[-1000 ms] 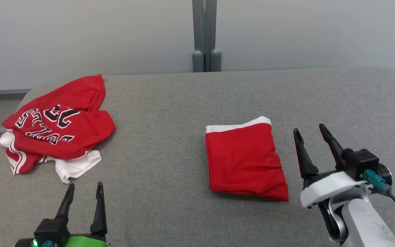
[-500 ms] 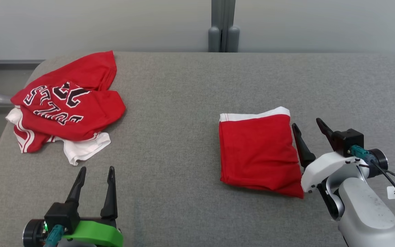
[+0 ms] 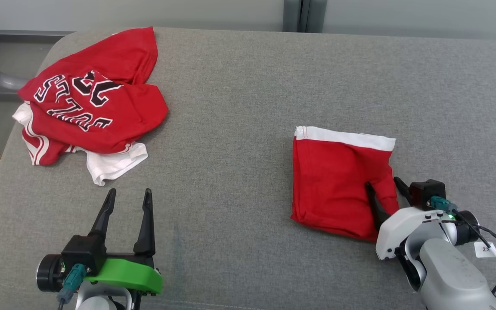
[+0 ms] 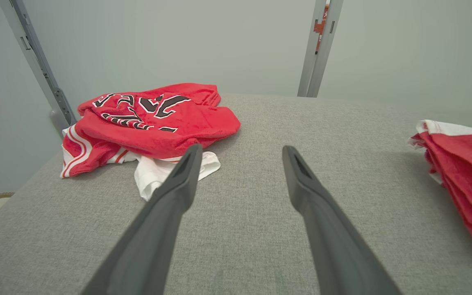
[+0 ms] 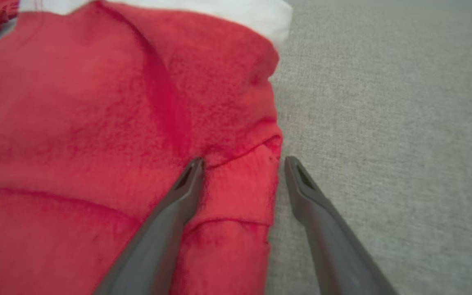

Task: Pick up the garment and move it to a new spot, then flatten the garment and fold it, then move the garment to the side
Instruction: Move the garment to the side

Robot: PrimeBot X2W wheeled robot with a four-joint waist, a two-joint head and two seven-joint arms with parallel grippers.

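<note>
Folded red garment [image 3: 338, 181] lies on the right half of the table [image 3: 239, 86], a compact, roughly square packet. Its white waistband [image 3: 347, 138] sits at the far end, and its longer axis runs near to far.

The right tool [image 3: 382, 182] is at the packet's right-hand edge, toward the near corner, jaws moderately spread and holding nothing. In the right wrist view the right tool [image 5: 244, 160] straddles that edge. One finger [image 5: 178, 196] rests on top of the red cloth [image 5: 96, 143] at a crease, the other [image 5: 314, 205] over bare table just beside the hem. So the edge layers sit between the fingers, and closing should catch them. We cannot tell how many layers would be taken.

We judge the folding done and the move to the side to be the step in hand. The right arm is plainly the nearer one.

The left tool [image 3: 129, 192] hangs well apart at the near left, jaws wide and empty. From its wrist view the left tool [image 4: 242, 149] points at open table.

A crumpled jersey pile [image 3: 93, 107] occupies the far left corner. Bare table lies right of and beyond the garment. The middle is open too.

Risk, as we judge it: a one-edge pinch may let the lower layers slide and undo the fold.
</note>
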